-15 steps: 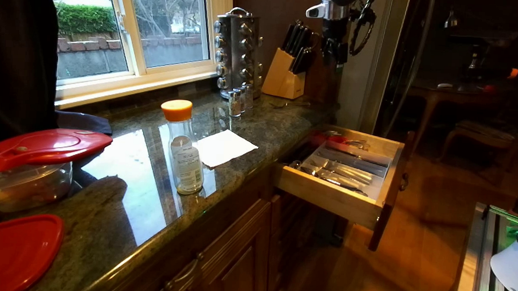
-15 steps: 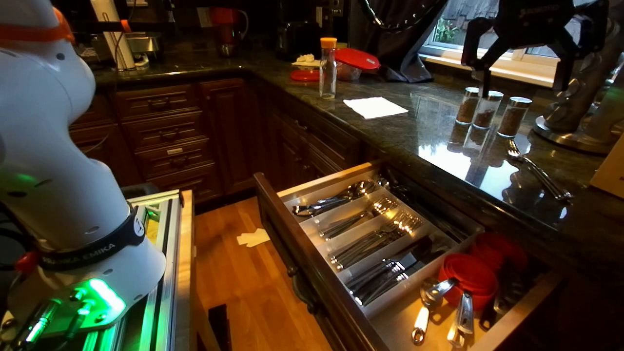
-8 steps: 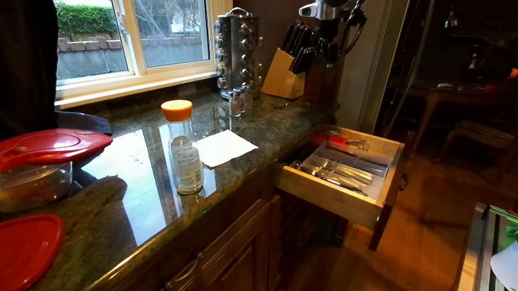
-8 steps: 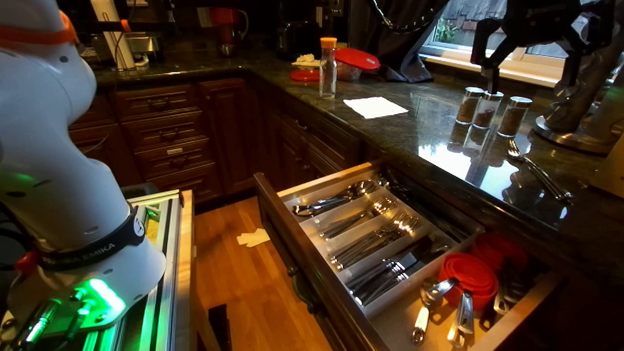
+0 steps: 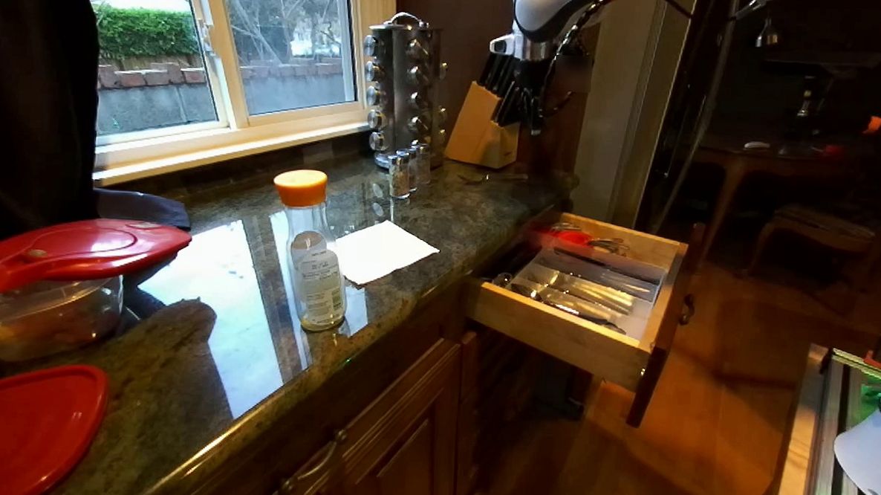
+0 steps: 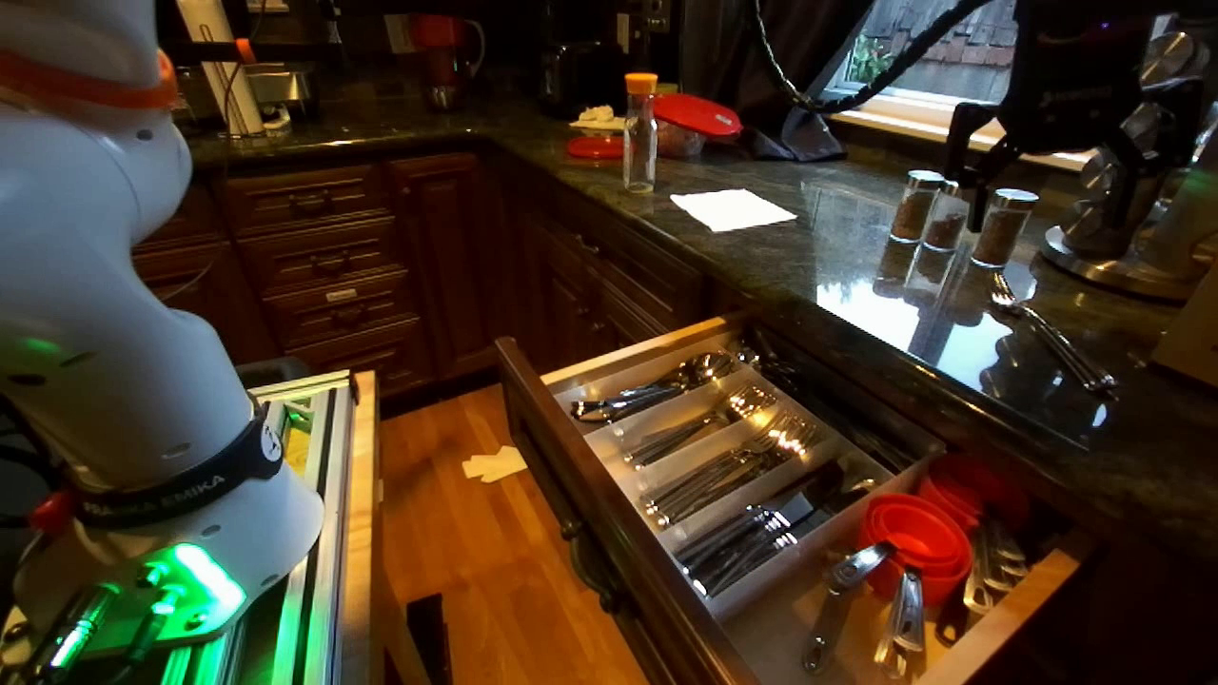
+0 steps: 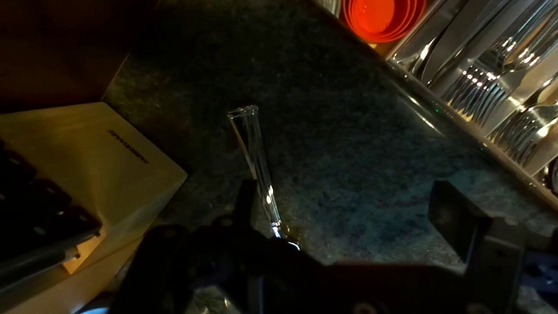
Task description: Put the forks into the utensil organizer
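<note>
Shiny metal forks (image 6: 1058, 344), at least two overlapping, lie on the dark countertop near the spice jars. They show faintly in an exterior view (image 5: 494, 177). In the wrist view their handles (image 7: 260, 168) run down beside the gripper's left finger, and their heads are hidden behind the gripper. The utensil organizer (image 6: 830, 535), a pale tray with long narrow compartments, sits in the open drawer and holds spoons, forks and knives. It also shows in an exterior view (image 5: 642, 316). My gripper (image 7: 344, 187) is open and empty above the counter, near the forks; both exterior views show it (image 6: 1051, 214) (image 5: 533, 125).
A wooden knife block (image 7: 130, 144) stands close beside the forks. Spice jars (image 6: 1004, 228) and a spice rack (image 5: 406, 90) stand behind. Red measuring cups (image 6: 913, 538) lie in the drawer. A white napkin (image 6: 733, 209) and an orange-capped bottle (image 6: 639, 143) are further along the counter.
My open gripper has moved down toward the counter, and toward the knife block in an exterior view. The forks and the drawer have not moved.
</note>
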`<state>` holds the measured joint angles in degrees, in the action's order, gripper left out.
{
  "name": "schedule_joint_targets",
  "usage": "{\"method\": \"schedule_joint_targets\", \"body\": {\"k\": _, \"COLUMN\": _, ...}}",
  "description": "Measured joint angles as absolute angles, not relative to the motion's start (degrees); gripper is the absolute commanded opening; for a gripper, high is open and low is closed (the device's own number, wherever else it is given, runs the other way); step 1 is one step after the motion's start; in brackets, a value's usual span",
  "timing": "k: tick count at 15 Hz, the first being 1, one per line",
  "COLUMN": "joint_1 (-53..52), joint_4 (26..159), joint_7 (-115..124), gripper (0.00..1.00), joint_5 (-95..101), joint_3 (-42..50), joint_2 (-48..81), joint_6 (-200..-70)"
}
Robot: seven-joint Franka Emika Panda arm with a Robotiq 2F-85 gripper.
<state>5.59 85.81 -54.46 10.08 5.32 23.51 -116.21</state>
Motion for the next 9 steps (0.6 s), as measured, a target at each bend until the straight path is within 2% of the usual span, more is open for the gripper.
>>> {"method": "schedule_joint_targets", "body": {"k": 9, "joint_1": 9.01, "joint_4": 78.70, "joint_7": -47.62, "gripper": 1.00, "joint_5": 0.87, "joint_3": 2.51, "joint_2": 31.39, "joint_6": -116.22}}
